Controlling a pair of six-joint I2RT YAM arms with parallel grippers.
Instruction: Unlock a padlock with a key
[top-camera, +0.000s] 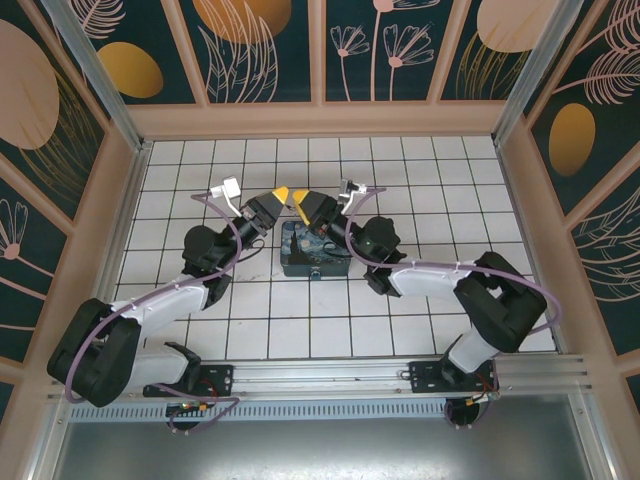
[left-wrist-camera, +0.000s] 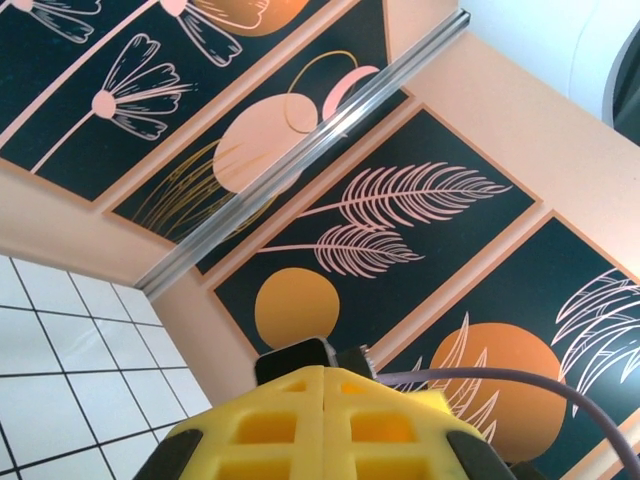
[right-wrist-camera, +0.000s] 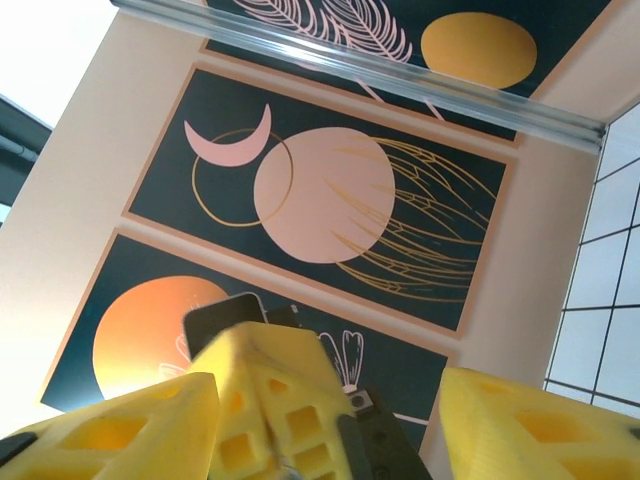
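Observation:
My left gripper and right gripper meet tip to tip, raised above the middle of the tiled floor. In the left wrist view the yellow left fingers are pressed flush together. In the right wrist view the right gripper is open, one yellow finger on each side of the left gripper's shut fingertips. A thin, blurred silvery-grey sliver at their seam looks like the key. The blue padlock is hidden.
A starry-night printed box lies on the white tiled floor right under the two grippers. Peach-framed walls with dark floral panels close in the back and both sides. An aluminium rail runs along the near edge.

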